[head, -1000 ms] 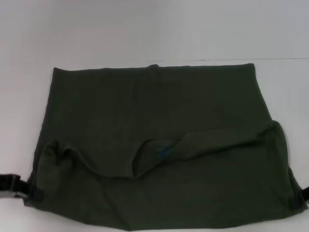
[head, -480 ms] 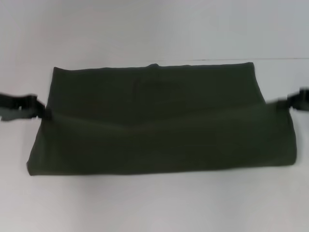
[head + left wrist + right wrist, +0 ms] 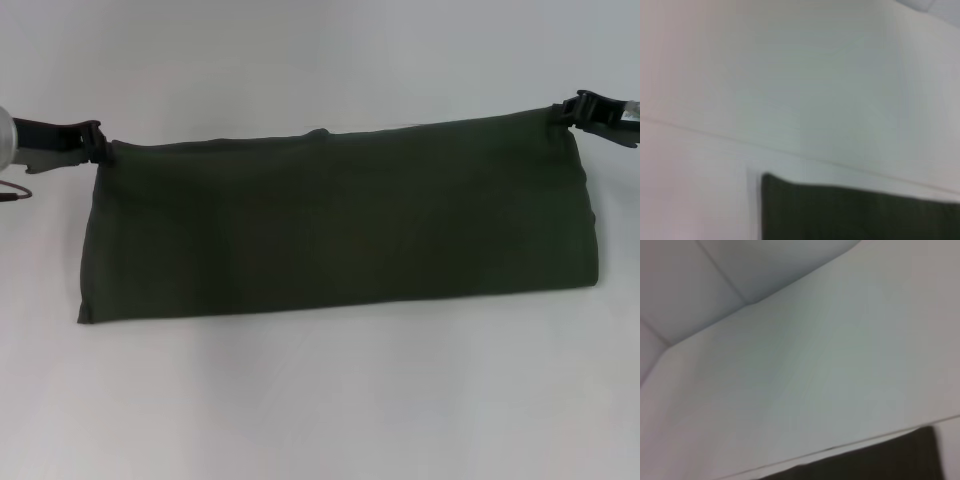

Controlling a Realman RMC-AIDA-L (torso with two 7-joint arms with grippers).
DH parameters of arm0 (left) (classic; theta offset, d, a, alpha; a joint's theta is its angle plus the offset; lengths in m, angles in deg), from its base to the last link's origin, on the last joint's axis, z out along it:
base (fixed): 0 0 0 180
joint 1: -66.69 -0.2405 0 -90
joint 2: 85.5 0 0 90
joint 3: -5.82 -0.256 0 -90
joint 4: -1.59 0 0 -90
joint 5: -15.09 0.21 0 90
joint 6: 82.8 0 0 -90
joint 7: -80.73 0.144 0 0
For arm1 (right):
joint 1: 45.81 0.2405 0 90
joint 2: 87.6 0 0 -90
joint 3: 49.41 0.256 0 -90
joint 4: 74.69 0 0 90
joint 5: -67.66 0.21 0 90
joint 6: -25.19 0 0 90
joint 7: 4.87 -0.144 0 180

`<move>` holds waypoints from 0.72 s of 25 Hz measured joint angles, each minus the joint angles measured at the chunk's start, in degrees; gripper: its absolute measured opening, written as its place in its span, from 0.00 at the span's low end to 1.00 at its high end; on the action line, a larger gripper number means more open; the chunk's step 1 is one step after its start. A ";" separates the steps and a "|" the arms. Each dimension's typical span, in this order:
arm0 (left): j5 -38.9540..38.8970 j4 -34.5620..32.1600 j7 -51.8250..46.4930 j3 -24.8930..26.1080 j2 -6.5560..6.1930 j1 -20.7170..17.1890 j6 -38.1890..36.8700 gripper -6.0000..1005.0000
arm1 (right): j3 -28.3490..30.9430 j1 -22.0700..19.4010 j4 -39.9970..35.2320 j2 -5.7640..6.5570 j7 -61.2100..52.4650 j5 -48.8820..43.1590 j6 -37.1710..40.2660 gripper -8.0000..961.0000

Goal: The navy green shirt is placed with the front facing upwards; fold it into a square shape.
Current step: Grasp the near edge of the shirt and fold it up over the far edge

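A: On the white bench [image 3: 320,400], head view: the navy green shirt [image 3: 340,225] lies folded into a long dark band, plain fabric up, no lettering showing.

B: Claw positions?

A: Left claw [image 3: 98,143] at the band's far left corner, right claw [image 3: 566,113] at the far right corner. Each looks pressed together on the fabric edge there, pinching the shirt.

B: Edges?

A: Near edge rests on the bench. The far edge runs between the two claws, higher on the right side in the view.

B: Wrist views?

A: Left wrist: a dark shirt corner against white bench. Right wrist: a dark corner too. No fingers visible in either.
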 joint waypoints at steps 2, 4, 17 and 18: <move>-0.13 0.41 0.01 -0.63 0.90 0.05 3.58 0.05 | -2.06 0.27 1.01 -0.64 -0.25 0.26 -4.88 0.06; -0.31 0.48 0.19 -0.69 1.49 0.08 6.17 0.06 | -2.85 0.71 2.21 -0.97 -0.29 0.27 -8.06 0.06; -0.08 3.45 0.22 -0.67 1.95 3.28 13.86 0.06 | -4.15 3.20 4.89 -1.30 0.21 0.10 -16.51 0.06; -0.08 3.60 0.13 -0.66 1.95 3.43 14.20 0.06 | -4.97 3.80 6.03 -1.15 0.21 0.08 -17.75 0.06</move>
